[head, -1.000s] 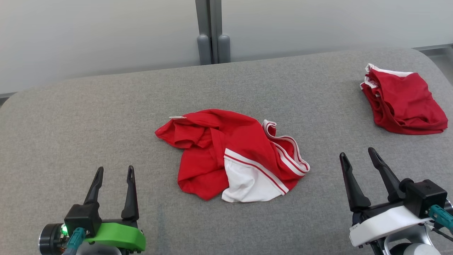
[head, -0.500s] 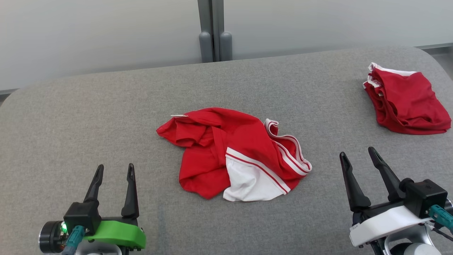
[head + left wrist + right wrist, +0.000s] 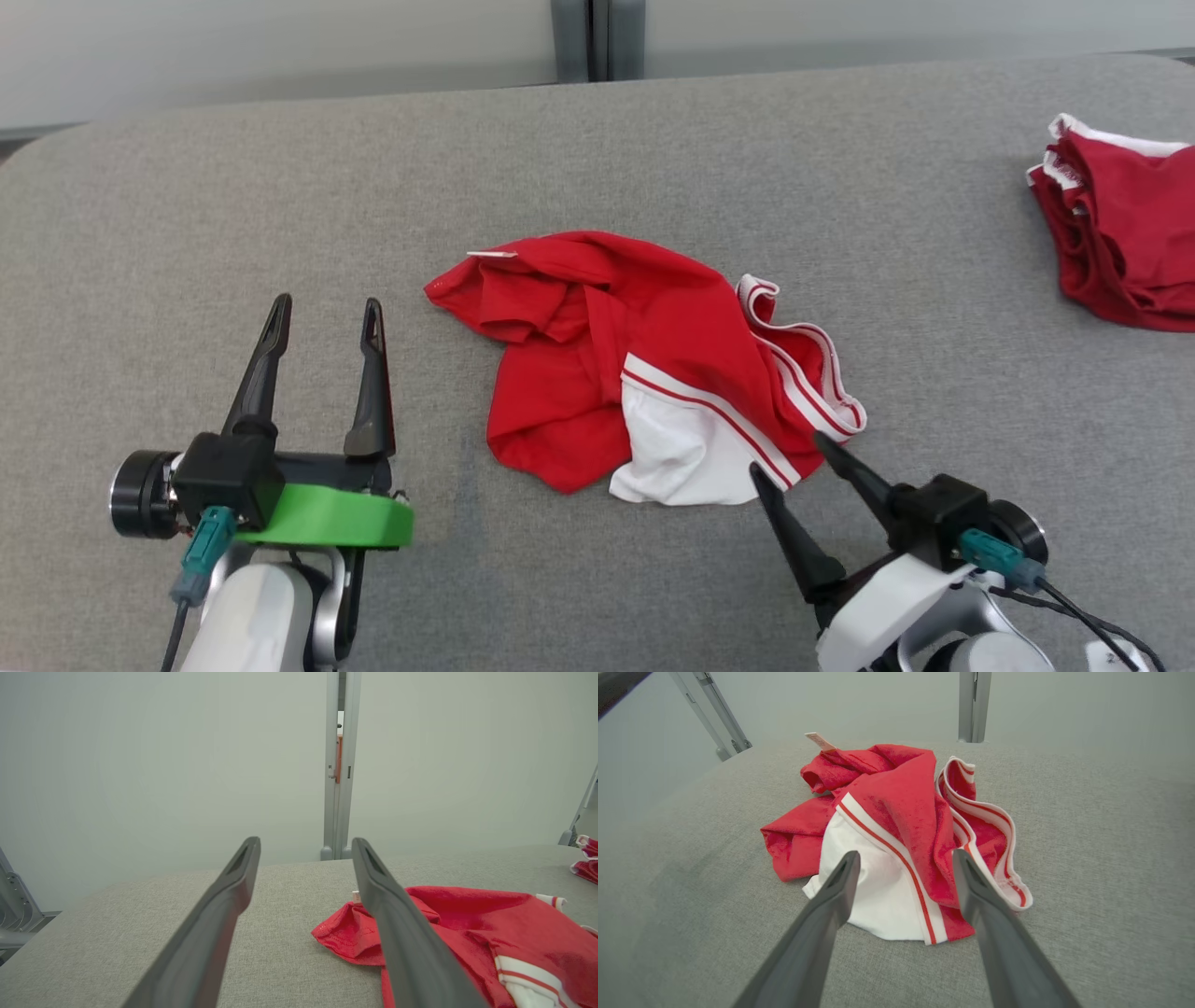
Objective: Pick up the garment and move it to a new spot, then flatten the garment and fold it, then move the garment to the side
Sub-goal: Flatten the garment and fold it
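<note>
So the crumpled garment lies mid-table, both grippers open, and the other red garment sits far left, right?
No: the other red garment sits far right, per the head view. The crumpled garment is mid-table; left gripper and right gripper are open.

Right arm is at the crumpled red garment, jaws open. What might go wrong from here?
The garment lies in overlapping folds; the right jaws, open before its white panel, may pinch only one layer and lift it bunched.
The loose striped waistband beside them could snag a finger.
A second garment lies at the far right; a new spot there risks overlap.
</note>
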Controlling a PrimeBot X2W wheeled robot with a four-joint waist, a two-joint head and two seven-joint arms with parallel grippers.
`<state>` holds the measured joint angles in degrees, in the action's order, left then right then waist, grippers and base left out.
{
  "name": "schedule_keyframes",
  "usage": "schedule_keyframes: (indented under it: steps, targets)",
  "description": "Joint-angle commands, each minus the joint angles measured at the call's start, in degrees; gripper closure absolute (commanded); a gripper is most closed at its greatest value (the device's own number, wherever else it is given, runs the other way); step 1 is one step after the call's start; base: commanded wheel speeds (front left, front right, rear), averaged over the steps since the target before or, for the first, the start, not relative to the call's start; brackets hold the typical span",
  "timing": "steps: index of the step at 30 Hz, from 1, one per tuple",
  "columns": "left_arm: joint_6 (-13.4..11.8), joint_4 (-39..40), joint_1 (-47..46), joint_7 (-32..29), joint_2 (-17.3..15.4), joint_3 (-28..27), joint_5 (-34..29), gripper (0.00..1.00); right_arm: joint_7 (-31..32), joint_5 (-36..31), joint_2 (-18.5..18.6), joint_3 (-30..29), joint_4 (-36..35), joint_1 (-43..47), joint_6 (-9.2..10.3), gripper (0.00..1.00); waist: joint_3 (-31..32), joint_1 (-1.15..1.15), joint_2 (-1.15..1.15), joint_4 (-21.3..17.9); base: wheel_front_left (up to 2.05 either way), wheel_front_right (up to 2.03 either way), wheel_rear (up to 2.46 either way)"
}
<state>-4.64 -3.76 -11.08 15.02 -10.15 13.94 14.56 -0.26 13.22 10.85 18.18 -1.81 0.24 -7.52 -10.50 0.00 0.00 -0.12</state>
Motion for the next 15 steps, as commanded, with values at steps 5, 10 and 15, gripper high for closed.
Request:
schedule_keyframes:
  steps: [5, 10, 15]
  targets:
    - [0.8, 1.0, -3.6, 0.2, 1.3, 0.2, -1.3, 0.0, 0.1, 1.7, 1.5, 6.2, 8.1, -5.4, 0.08, 0.0, -6.1, 0.0, 0.0, 4.5, 0.0, 0.0, 0.0]
    - [1.4, 1.4, -4.5, 0.2, 2.1, -0.3, -2.3, 0.0, 1.6, 2.6, 2.7, 9.6, 14.7, -8.5, 0.08, 0.31, -7.1, 0.0, 0.0, 5.3, 0.0, 0.0, 0.0]
    - [1.6, 1.8, -3.8, 0.2, 2.6, -1.4, -2.8, 0.0, -2.0, 3.3, 3.1, 9.1, 15.6, -10.0, 0.08, 1.0, -7.0, 0.0, 0.0, 4.8, 0.0, 0.0, 0.0]
